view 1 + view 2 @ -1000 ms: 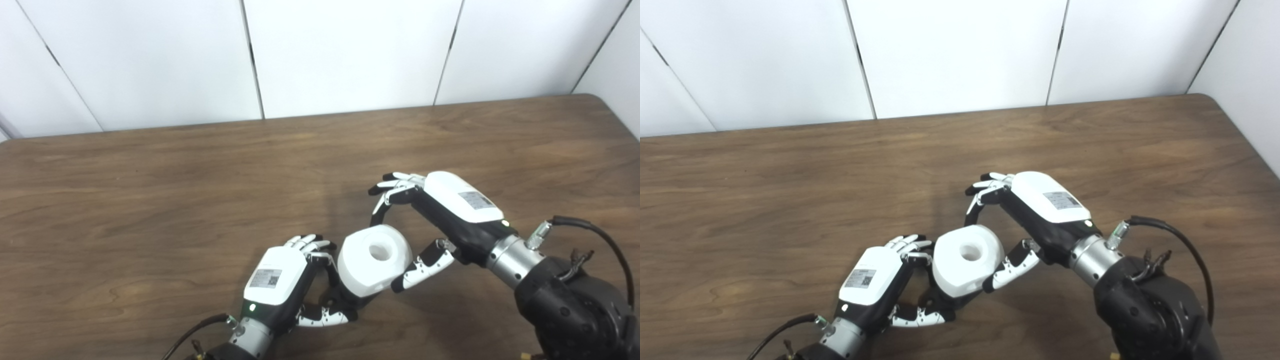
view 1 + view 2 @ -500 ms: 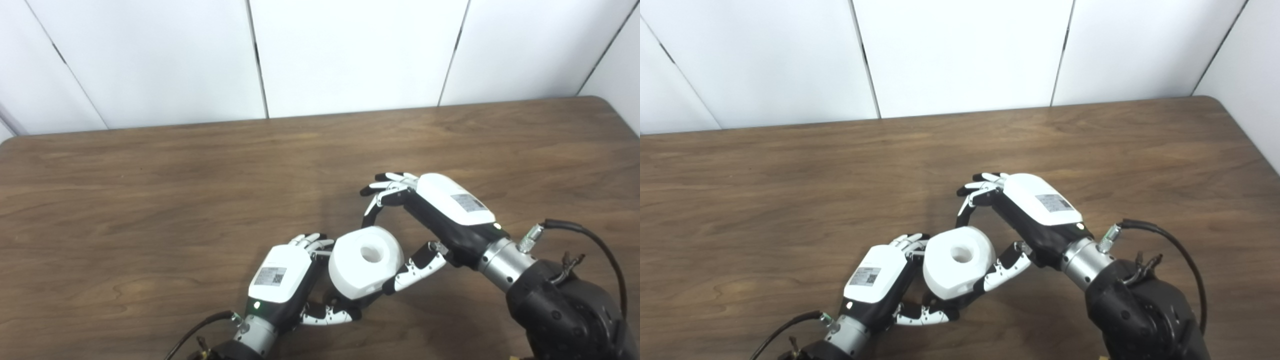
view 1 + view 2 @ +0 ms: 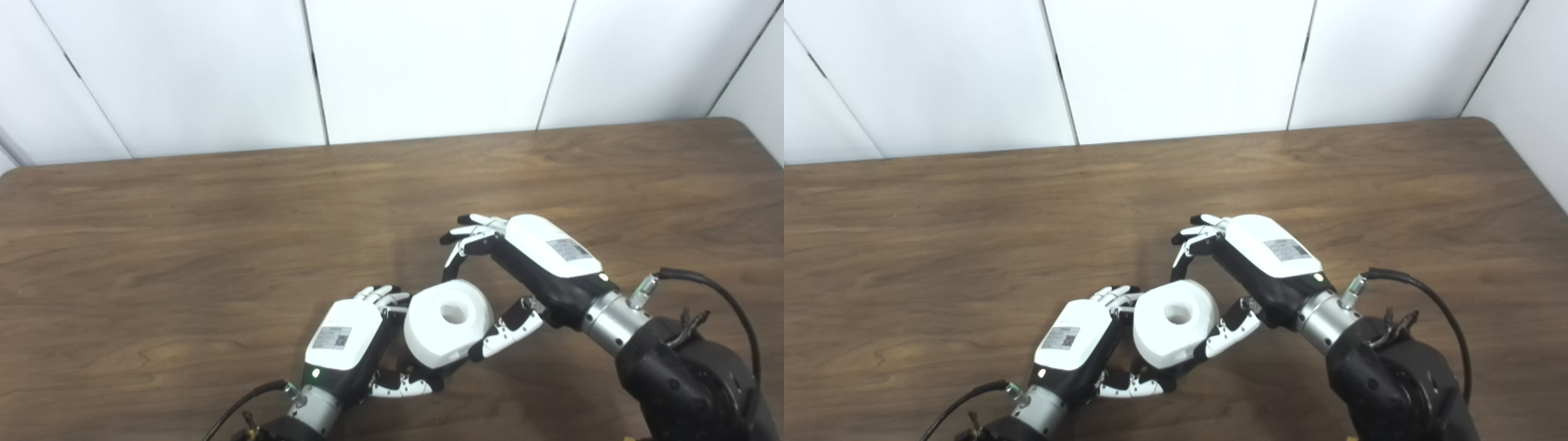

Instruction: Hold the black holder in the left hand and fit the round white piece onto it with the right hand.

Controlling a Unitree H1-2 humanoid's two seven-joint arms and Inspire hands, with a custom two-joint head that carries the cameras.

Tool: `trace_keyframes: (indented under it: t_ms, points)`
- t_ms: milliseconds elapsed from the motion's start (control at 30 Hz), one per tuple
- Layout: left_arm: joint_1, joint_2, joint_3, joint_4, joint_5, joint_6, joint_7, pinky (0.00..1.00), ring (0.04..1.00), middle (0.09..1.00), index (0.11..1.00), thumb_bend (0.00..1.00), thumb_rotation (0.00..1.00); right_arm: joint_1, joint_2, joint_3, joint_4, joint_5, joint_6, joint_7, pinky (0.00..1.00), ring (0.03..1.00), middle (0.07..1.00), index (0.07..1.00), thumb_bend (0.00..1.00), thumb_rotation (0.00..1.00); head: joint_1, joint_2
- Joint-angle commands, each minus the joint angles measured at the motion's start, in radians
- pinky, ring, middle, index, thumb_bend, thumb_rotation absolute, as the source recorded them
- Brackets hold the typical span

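Right eye view: black holder point(image 3: 1151, 366) glimpsed below round white piece point(image 3: 1174, 331).

Paired head views, apparently steeply downward.

A dark wood-grain table point(image 3: 184, 233) stands against a white panelled wall point(image 3: 429, 61) (thin dark seams between panels).

Lab-like test bay, bare wooden table point(image 3: 245, 208), white panel walls point(image 3: 429, 61)
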Motion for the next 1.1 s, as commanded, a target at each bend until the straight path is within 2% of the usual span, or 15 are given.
trace_keyframes:
  t_ms: [0,367,633,1067]
  points:
    - [0.032,0.012,-0.026,0.065,0.031,0.059,-0.110,0.89,0.893,0.823,0.490,0.52,0.05,-0.018,-0.008,-0.008,-0.018,0.001,-0.042,-0.029,0.92,0.931,0.825,0.483,0.52,0.13,-0.001,0.001]
    - [0.028,0.013,-0.032,0.062,0.042,0.061,-0.115,0.89,0.892,0.822,0.490,0.52,0.05,-0.006,-0.007,-0.014,-0.003,0.020,-0.068,-0.038,0.93,0.931,0.822,0.483,0.52,0.13,0.000,0.003]
    - [0.034,0.012,-0.031,0.053,0.036,0.065,-0.116,0.89,0.892,0.820,0.490,0.52,0.05,0.001,0.000,-0.009,-0.002,0.024,-0.062,-0.037,0.93,0.932,0.824,0.483,0.52,0.13,-0.001,0.007]
    - [0.035,0.015,-0.033,0.039,0.040,0.073,-0.128,0.89,0.888,0.819,0.490,0.52,0.05,0.016,-0.001,0.008,0.017,0.000,-0.089,-0.056,0.91,0.933,0.817,0.483,0.52,0.13,-0.005,0.014]
